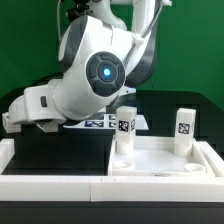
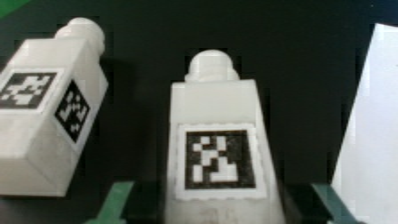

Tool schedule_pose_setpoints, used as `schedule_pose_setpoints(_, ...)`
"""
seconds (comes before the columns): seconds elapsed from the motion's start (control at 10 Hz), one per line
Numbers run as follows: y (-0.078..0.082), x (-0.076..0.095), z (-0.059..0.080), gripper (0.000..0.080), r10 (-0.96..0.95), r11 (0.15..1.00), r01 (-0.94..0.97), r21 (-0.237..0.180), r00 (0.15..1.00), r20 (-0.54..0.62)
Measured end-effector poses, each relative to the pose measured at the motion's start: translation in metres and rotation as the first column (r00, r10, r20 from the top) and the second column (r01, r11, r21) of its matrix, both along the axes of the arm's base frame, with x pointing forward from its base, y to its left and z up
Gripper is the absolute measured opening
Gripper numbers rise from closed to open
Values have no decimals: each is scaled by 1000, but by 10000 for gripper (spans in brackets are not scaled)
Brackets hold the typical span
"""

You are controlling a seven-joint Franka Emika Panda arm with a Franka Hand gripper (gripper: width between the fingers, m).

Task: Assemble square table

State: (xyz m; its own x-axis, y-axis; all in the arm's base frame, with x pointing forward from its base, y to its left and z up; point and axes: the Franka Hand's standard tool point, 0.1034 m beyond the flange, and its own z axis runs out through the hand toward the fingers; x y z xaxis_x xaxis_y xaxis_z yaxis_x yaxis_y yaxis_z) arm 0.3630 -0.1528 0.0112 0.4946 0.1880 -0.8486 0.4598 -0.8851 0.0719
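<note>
— Gripper (image 2: pixel 221 205) first: how did it stand?
— Released. Its fingers (image 2: pixel 121 203) flanked the middle leg (image 2: pixel 217 130) with a dark gap on each side, so nothing was grasped.
— And the biggest thing in shot?
— The arm (image 1: pixel 95 70) filled the middle of the exterior view and reached down toward the exterior view's left, over the black desk (image 1: pixel 60 150).
— Where did the table's parts lie?
— The square slab (image 1: pixel 165 162) sat on the desk at the exterior view's right, rimmed hollow face up, just behind the low white wall (image 1: pixel 50 187) along the front.
— Behind it?
— The marker board (image 1: pixel 100 123) lay flat beyond the slab, partly hidden by the arm.
— And the legs?
— Two showed in the exterior view, well apart: the corner leg (image 1: pixel 126 125) at the slab's far corner, the rim leg (image 1: pixel 184 122) further toward the exterior view's right. They stood on the slab, near its back edge.
— Close up?
— In the wrist view the middle leg showed its tag and a round peg at one end; the side leg (image 2: pixel 59 105) lay near it, not touching, at a slight angle to it. A white surface (image 2: pixel 374 100) at that view's edge was too cropped to name.
</note>
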Motion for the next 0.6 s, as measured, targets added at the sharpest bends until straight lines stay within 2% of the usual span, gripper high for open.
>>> schedule_pose_setpoints(0.6,0,0,0,288,0,1000,0,0,1000,0)
